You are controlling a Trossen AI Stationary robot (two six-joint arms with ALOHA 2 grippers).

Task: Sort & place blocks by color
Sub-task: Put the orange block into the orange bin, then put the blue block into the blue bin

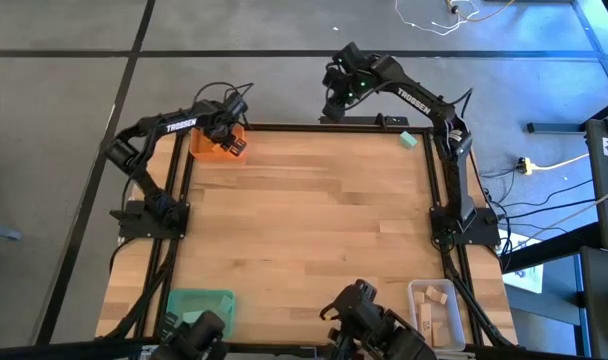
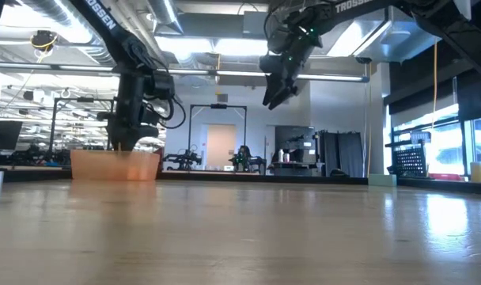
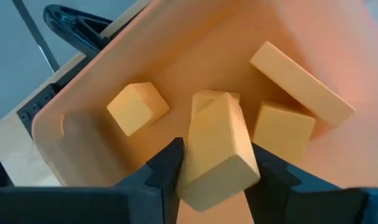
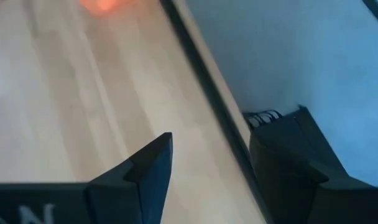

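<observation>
Our left tool (image 3: pixel 214 171) hangs inside the orange tray (image 1: pixel 206 150), its fingers just bracketing a pale yellow block (image 3: pixel 217 152) to drop among its matches, while the right tool (image 1: pixel 336 100) waits spread and empty.

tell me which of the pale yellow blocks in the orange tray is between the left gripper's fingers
The upright pale yellow block at the middle of the left wrist view, between the left gripper fingers. The other four blocks lie loose on the orange tray floor, clear of the gripper.

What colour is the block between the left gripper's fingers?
Pale yellow, unlike the tray under it; the block shows best in the left wrist view.
</observation>
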